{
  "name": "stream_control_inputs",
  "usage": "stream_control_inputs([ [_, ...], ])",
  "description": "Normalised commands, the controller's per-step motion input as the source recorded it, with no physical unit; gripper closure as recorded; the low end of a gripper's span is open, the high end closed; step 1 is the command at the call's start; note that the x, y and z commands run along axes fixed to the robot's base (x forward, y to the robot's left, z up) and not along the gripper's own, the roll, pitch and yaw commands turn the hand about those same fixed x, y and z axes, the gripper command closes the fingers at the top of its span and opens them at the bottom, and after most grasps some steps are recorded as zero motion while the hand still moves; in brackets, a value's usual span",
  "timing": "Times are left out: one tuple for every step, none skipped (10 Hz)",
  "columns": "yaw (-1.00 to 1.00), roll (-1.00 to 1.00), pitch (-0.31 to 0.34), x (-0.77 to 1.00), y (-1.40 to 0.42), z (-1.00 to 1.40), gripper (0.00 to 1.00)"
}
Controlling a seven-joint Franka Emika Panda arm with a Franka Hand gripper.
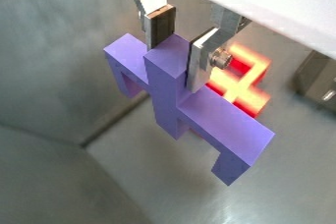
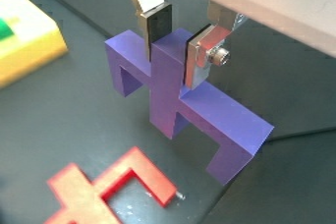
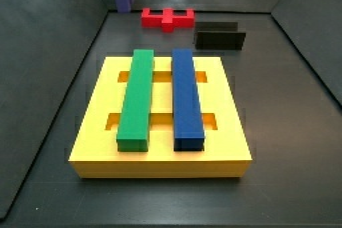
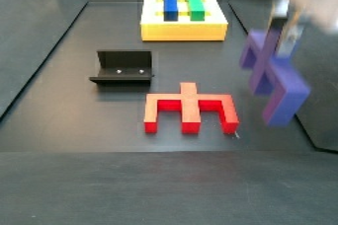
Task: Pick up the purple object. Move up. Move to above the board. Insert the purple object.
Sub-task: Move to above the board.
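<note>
Gripper (image 2: 180, 33) fingers pinch the purple object (image 4: 274, 74) aloft beside the wall, clear of red piece (image 4: 189, 111)

Matt plastic-looking purple object (image 2: 184, 95) sits between the gripper (image 2: 182, 33)'s brushed silver metal jaws, above smooth grey floor (image 3: 287, 187).

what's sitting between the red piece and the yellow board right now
The fixture stands between the red piece and the board, toward one side, in both side views. The gripper holds the purple piece aloft, away from that stretch.
</note>
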Motion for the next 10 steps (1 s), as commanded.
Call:
stream_control_inputs([
  [-0.01, -0.01, 0.032, -0.06, -0.01, 1.4, 1.0],
  [0.0, 0.01, 0.011, -0.05, -0.01, 1.4, 1.0],
  [0.0, 0.0, 0.057, 0.03, 0.01, 0.87, 1.0],
  [0.0, 0.01, 0.103, 0.06, 0.01, 0.37, 1.0],
  [0.0, 0.0, 0.095, 0.07, 0.01, 0.21, 1.0],
  [1.0, 0.01, 0.031, 0.47, -1.4, 0.15, 1.0],
  [1.0, 0.02, 0.034, 0.47, -1.4, 0.14, 1.0],
  [1.0, 0.02, 0.036, 0.47, -1.4, 0.14, 1.0],
  [1.0, 0.0, 0.038, 0.48, -1.4, 0.14, 1.0],
  [1.0, 0.01, 0.046, 0.49, -1.4, 0.14, 1.0],
])
